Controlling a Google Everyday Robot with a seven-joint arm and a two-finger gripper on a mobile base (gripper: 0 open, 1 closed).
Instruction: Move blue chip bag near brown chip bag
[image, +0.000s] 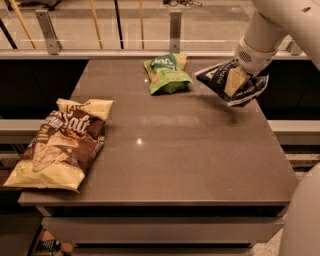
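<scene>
- The gripper (235, 81) holds the blue chip bag (213, 76) tight at the far right of the table (190, 155)
- The brown chip bag (60, 145) lies well apart, front left

3 bags (60, 145), 1 hand (235, 81) @ blue bag (251, 90)?

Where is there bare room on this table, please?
Free: the wide middle and front of the brown tabletop, right of the large brown chip bag. Crowded: the far edge, with the small green bag and the gripper holding the crinkled navy bag.
</scene>
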